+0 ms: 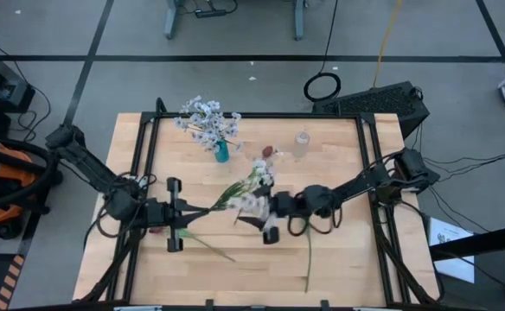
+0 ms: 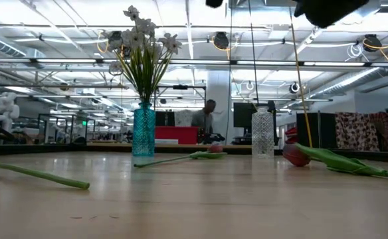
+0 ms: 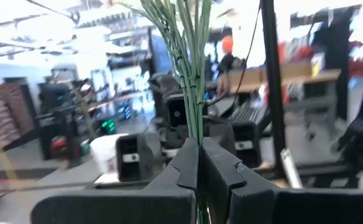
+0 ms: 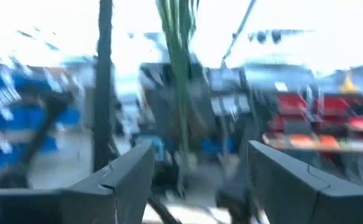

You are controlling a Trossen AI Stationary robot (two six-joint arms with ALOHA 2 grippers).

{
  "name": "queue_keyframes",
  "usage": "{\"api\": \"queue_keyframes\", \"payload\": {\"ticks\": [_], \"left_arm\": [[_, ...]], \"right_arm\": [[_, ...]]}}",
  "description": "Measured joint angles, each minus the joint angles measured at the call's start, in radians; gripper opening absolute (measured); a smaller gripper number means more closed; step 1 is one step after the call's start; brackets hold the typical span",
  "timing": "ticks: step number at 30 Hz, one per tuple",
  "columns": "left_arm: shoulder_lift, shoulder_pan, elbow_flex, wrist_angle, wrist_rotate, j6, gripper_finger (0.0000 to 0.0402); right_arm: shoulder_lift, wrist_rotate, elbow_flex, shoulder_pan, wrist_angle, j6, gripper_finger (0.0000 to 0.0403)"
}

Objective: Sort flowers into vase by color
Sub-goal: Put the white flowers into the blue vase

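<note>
My left gripper (image 1: 185, 213), at the table's middle left, is shut on a spray of white blossoms (image 1: 252, 186). The spray's green stems (image 3: 191, 74) run from that gripper toward my right gripper (image 1: 263, 216). My right gripper stands open at the blossom end; in its wrist view the stem (image 4: 180, 87) shows between its fingers, farther off. I cannot tell whether it touches the spray. A blue vase (image 1: 222, 153) at the far middle holds white flowers (image 2: 144, 40). A clear vase (image 1: 302, 143) stands to its right. A red tulip (image 1: 267, 153) lies between the two vases. My left gripper pinches the spray's bundle of thin green stems (image 3: 196, 138) between its two shut fingers, at the end away from the blossoms. The fingers come level from the table's left, roughly along the stems. The spray is lifted clear and slants toward the far right.
Another red tulip (image 2: 295, 156) with a long leaf lies on the table at the right, its stem (image 1: 309, 255) running toward the near edge. A loose green stem (image 1: 209, 246) lies near my left gripper. Black frame rails (image 1: 145, 147) border the tabletop.
</note>
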Motion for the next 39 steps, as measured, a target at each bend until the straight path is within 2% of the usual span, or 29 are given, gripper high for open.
{"api": "queue_keyframes", "payload": {"ticks": [3, 6, 10, 14, 23, 29, 35, 39], "left_arm": [[0.051, 0.013, -0.061, 0.164, 0.049, 0.000, 0.0010], [0.119, 0.033, -0.084, 0.266, 0.088, -0.001, 0.0010], [0.209, 0.061, -0.083, 0.378, 0.147, -0.001, 0.0010], [0.274, 0.079, -0.083, 0.445, 0.159, -0.001, 0.0010], [0.309, 0.087, -0.083, 0.479, 0.198, -0.017, 0.0010], [0.309, 0.091, -0.083, 0.477, 0.208, -0.025, 0.0010], [0.309, 0.091, -0.083, 0.475, 0.208, -0.022, 0.0010], [0.309, 0.091, -0.083, 0.475, 0.208, -0.022, 0.0010]], "right_arm": [[0.000, -0.081, -0.003, 0.003, 0.073, 0.015, 0.0247], [0.000, -0.123, 0.031, 0.004, 0.074, 0.039, 0.0247], [-0.001, -0.132, 0.081, 0.008, -0.004, 0.048, 0.0247], [0.000, -0.133, 0.115, 0.022, -0.074, 0.044, 0.0247], [0.000, -0.127, 0.123, 0.034, -0.095, 0.046, 0.0247], [0.001, -0.072, 0.124, 0.035, -0.121, 0.043, 0.0252], [0.016, 0.001, 0.124, 0.052, -0.083, -0.001, 0.0298], [0.015, -0.016, 0.124, 0.056, -0.083, -0.004, 0.0333]]}}
